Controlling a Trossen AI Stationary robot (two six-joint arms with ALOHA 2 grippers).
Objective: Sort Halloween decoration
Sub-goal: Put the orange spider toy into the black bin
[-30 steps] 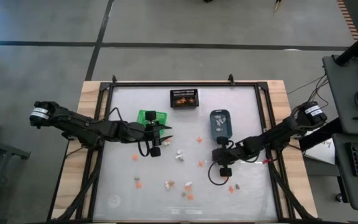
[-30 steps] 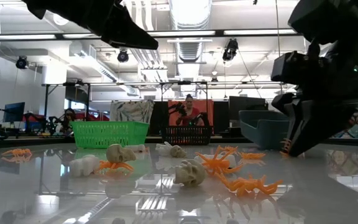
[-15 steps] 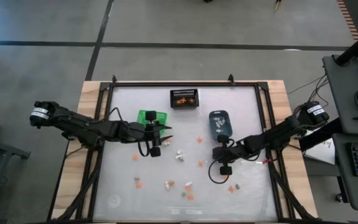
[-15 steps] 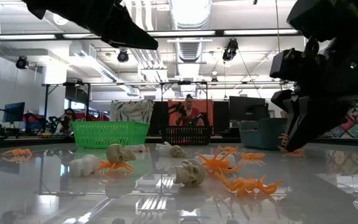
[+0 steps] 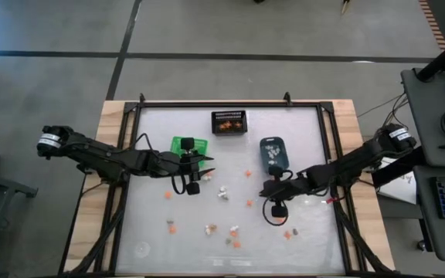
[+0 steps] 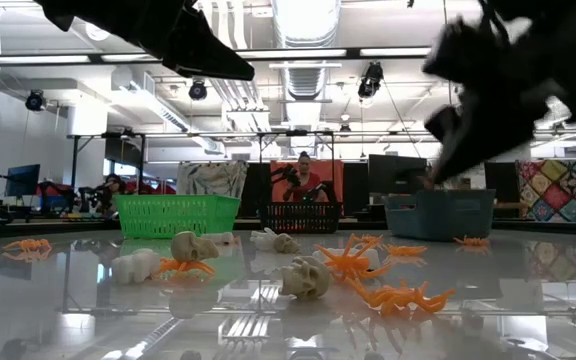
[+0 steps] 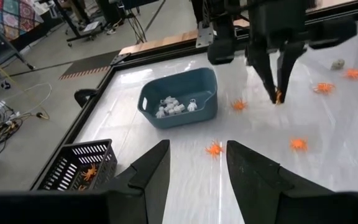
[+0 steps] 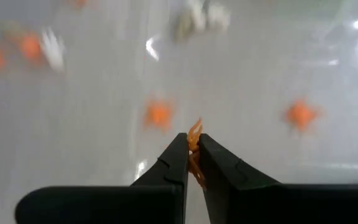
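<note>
The Halloween decoration lies scattered on the white table: small orange spiders [image 5: 249,202] and pale skulls [image 5: 223,191], which the low view shows as a skull [image 6: 305,277] and a spider [image 6: 398,297]. My right gripper [image 5: 265,188] hangs above the table's right middle, just near of the blue-grey bin [image 5: 273,153], and is shut on one orange spider [image 8: 195,132]. My left gripper [image 5: 209,161] waits open above the table beside the green bin [image 5: 185,145], nothing between its fingers [image 7: 149,171]. My right gripper pinches the orange spider [image 8: 196,129] between its two fingertips, only legs and a bit of the body showing past them. The fingers slant down from the table's right side. The spider [image 7: 278,97] is lifted clear of the table and sticks out below the fingertips.
A black mesh bin [image 5: 230,122] with orange pieces stands at the far middle. The blue-grey bin holds several white pieces [image 7: 174,107]. More trinkets lie toward the near edge [image 5: 233,232]. People stand in the room beyond the table [image 6: 304,180].
My right gripper has risen from the table with the orange spider pinched in its fingertips, lifting it clear of the surface near the blue-grey bin.
</note>
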